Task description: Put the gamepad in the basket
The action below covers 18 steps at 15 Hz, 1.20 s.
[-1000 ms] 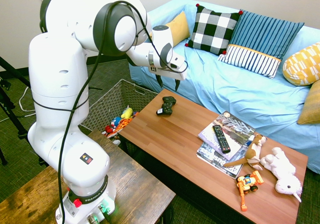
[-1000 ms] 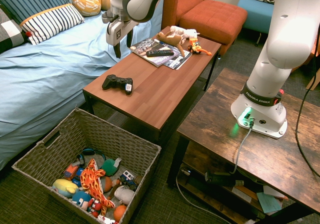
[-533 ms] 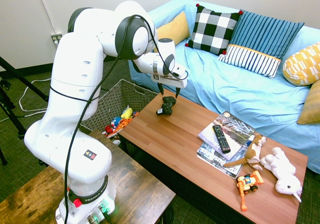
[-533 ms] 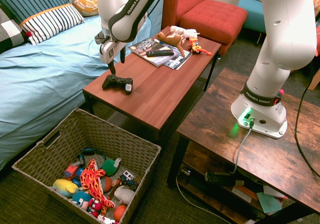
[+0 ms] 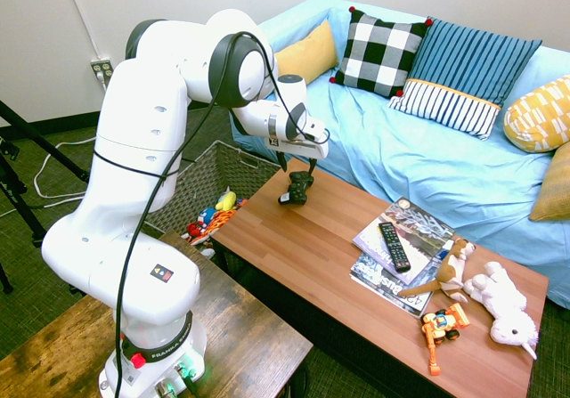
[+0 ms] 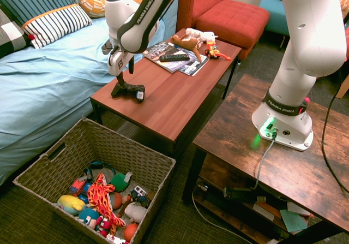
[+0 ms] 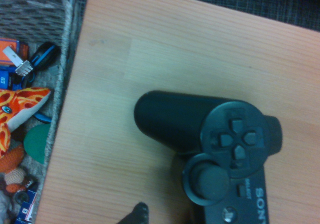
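The black gamepad (image 5: 297,187) (image 6: 129,90) lies at the end of the reddish wooden table (image 5: 329,264) nearest the basket, and it fills the lower right of the wrist view (image 7: 210,144). My gripper (image 5: 298,168) (image 6: 125,76) hangs open well above it, fingers pointing down. Nothing is held. The woven basket (image 5: 191,180) (image 6: 65,146) stands on the floor below that table end, holding several colourful toys.
Further along the table lie magazines (image 5: 405,238) with a black remote (image 5: 394,247) on top, plush animals (image 5: 499,300) and an orange toy (image 5: 443,324). A blue sofa (image 5: 427,166) with cushions runs behind the table. A dark wooden table (image 6: 272,156) bears the arm.
The arm has lowered the gripper towards the gamepad, but it is still well above the table. The gamepad has not moved, and the fingers stay open.
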{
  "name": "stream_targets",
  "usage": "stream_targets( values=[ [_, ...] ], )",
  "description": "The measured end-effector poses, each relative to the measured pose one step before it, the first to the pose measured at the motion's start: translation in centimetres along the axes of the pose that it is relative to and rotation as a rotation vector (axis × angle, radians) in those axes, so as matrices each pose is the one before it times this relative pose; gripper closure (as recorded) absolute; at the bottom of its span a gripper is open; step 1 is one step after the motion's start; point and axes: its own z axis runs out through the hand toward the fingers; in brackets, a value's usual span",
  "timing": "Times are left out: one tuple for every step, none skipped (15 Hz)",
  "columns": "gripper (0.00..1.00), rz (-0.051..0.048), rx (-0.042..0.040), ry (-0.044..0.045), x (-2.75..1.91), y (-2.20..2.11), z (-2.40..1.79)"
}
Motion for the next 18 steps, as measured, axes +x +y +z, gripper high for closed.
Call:
stream_targets(
  values=[
    [0.0, -0.01084, 0.00435, -0.00751, -0.011, -0.051, 0.536],
    [0.0, -0.00196, 0.00003, -0.00735, 0.062, 0.001, 0.591],
    [0.0, 0.00263, 0.00126, -0.00439, 0.218, -0.035, 0.495],
    [0.0, 0.00205, 0.00066, -0.00375, 0.194, -0.054, 0.493],
    [0.0, 0.00099, 0.00233, -0.005, 0.183, -0.111, 0.534],
    [0.0, 0.00014, 0.00097, -0.00532, 0.121, -0.102, 0.579],
    [0.0, 0.00314, 0.00089, -0.00568, 0.117, -0.082, 0.603],
    [0.0, 0.00389, -0.00233, -0.00488, 0.128, 0.029, 0.672],
    [0.0, 0.00653, -0.00213, -0.00377, 0.214, 0.16, 0.549],
    [0.0, 0.00372, -0.00337, -0.00345, 0.192, 0.246, 0.489],
    [0.0, 0.00327, -0.00175, -0.00263, 0.138, 0.16, 0.347],
    [1.0, 0.00389, 0.00118, -0.00332, 0.087, 0.068, 0.234],
    [1.0, -0.0002, 0.00218, -0.00252, 0.088, 0.006, 0.161],
    [1.0, 0.0018, 0.00289, -0.00405, 0.037, 0.058, 0.122],
    [1.0, 0.00049, 0.00203, -0.00211, 0.06, 0.067, 0.038],
    [1.0, 0.00163, 0.00146, -0.00068, 0.082, 0.06, -0.015],
    [1.0, 0.00181, 0.00171, -0.00093, 0.077, 0.013, -0.009],
    [1.0, 0.00167, 0.00086, -0.00187, 0.034, -0.024, 0.054]
  ],
)
